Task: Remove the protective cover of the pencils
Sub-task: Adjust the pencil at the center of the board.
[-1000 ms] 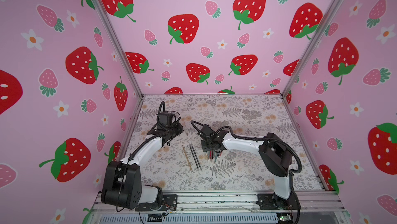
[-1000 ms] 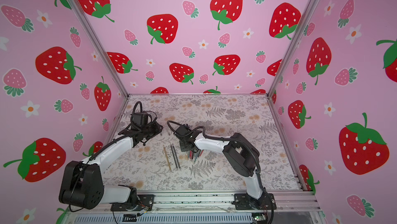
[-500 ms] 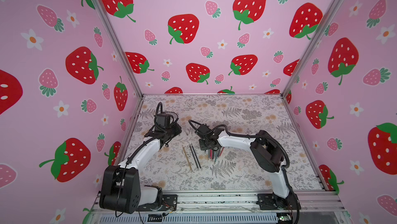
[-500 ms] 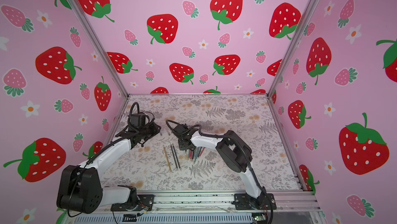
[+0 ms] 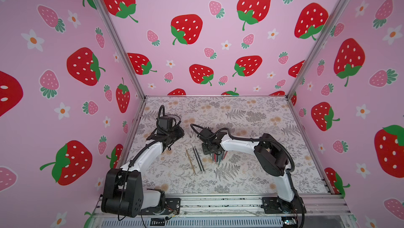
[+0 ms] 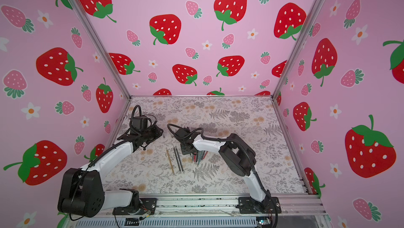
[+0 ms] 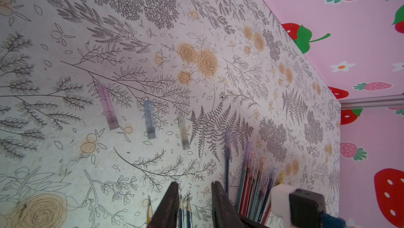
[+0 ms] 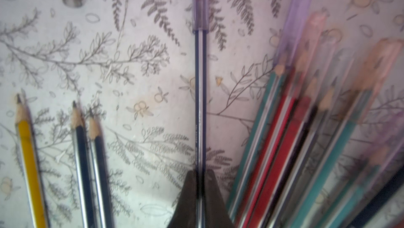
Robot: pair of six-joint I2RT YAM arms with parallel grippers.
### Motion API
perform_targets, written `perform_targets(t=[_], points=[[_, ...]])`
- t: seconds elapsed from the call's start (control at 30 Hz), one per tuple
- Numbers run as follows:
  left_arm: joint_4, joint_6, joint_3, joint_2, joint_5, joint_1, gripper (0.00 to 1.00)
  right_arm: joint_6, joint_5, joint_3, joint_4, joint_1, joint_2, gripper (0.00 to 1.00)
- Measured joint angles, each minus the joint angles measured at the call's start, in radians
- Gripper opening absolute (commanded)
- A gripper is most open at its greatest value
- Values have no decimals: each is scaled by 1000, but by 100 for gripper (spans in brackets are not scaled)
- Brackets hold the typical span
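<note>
In the right wrist view my right gripper is shut on a dark pencil lying on the table, a clear purple cover on its tip. Beside it lies a bunch of red, teal and black pencils, their tips under clear covers. Three bare pencils, one yellow and two dark, lie on the other side. Three loose covers rest on the table in the left wrist view. My left gripper hangs open and holds nothing, above the bare pencils' tips. In a top view the right gripper points down at the bunch.
The floral table is walled in by pink strawberry panels at the left, back and right. A metal rail with both arm bases runs along the front edge. The right arm's white link shows close to my left gripper.
My right gripper has closed on the dark capped pencil after shifting a little to the left. The left arm has drawn slightly back to the left, its jaws much as before.
</note>
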Motion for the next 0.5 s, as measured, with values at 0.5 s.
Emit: perform_targets(t=[0.5], points=[[28,-4,-69,-126,10,1,30,27,13,-70,34,100,-40,3]])
